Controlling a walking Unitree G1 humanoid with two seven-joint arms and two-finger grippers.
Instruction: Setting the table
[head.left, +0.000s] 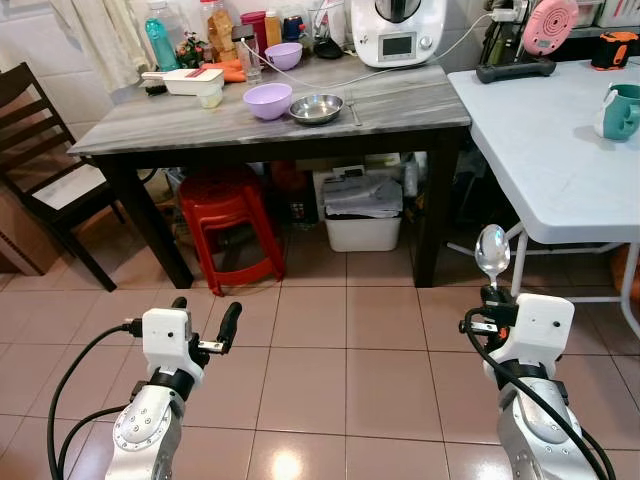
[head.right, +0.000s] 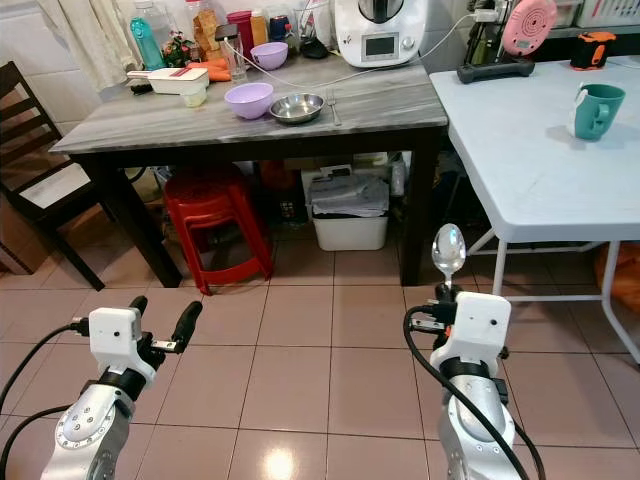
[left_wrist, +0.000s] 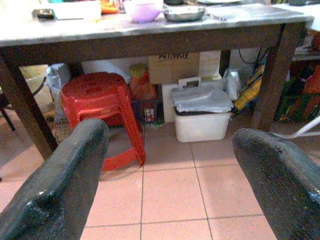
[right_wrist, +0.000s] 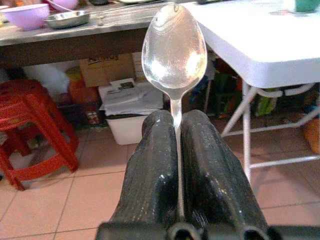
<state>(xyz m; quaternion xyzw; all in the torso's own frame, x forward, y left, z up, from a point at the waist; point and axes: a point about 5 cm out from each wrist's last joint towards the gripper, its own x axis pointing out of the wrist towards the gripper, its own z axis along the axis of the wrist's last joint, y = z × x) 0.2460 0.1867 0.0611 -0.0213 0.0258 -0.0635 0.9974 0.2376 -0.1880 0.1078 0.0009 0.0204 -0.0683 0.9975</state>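
Observation:
My right gripper is shut on the handle of a silver spoon, whose bowl stands upright above the fingers. It hovers over the tiled floor, short of the white folding table on the right. My left gripper is open and holds nothing, high over the floor on the left. On the grey wooden table ahead sit a purple bowl, a steel bowl and a second purple bowl farther back. A teal mug stands on the white table.
A red plastic stool and a white bin sit under the grey table. A dark wooden chair stands at the left. A white kitchen machine, bottles and a pink device crowd the back.

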